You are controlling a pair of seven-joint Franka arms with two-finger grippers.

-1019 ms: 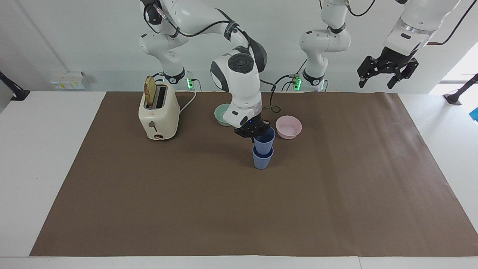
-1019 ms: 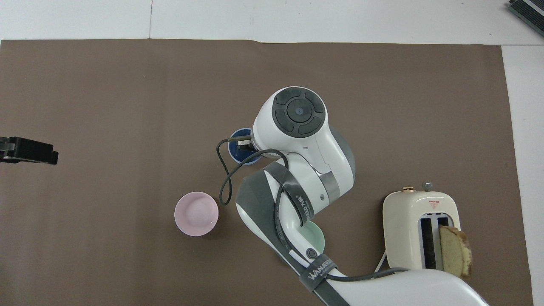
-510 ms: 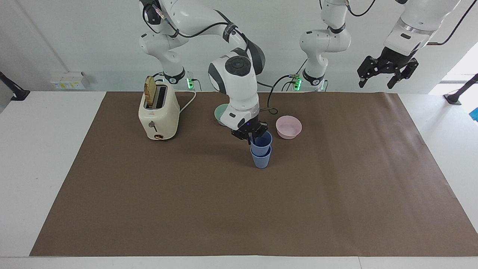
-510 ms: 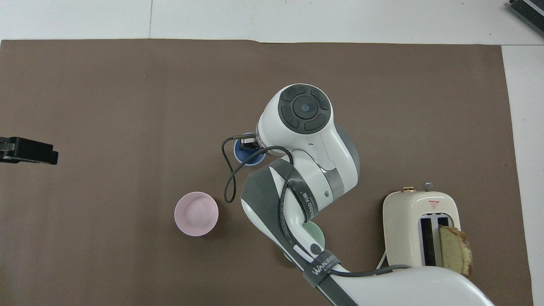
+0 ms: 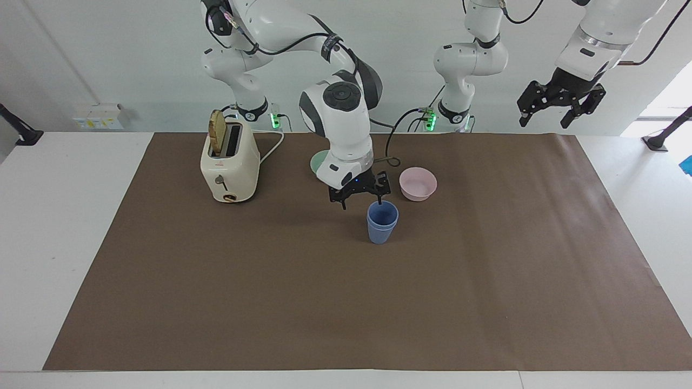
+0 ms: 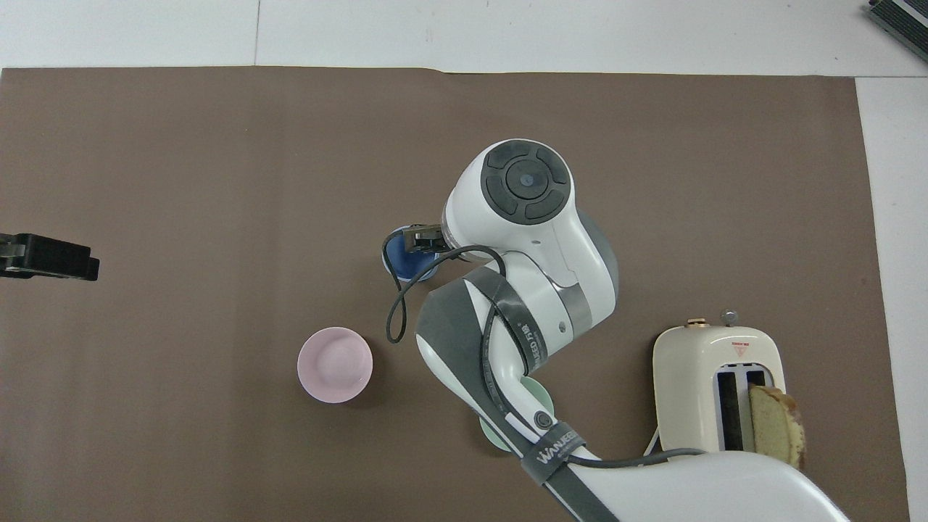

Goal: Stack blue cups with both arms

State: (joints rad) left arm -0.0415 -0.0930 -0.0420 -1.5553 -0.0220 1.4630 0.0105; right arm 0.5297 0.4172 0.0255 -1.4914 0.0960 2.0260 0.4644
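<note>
The two blue cups stand nested as one stack on the brown mat, in the middle of the table. Only a thin rim of the inner cup shows above the outer one. My right gripper is open just above the stack's rim, toward the right arm's end. One finger hangs over the cup mouth and holds nothing. In the overhead view the stack shows beside the right wrist, which hides part of it. My left gripper waits raised and open over the left arm's end of the table; it also shows in the overhead view.
A pink bowl sits beside the cups, a little nearer the robots. A green bowl is partly hidden by the right arm. A cream toaster with a bread slice stands toward the right arm's end.
The right gripper opened and let go of the upper cup, which dropped fully into the lower cup. The gripper rose slightly. The left arm has not moved.
</note>
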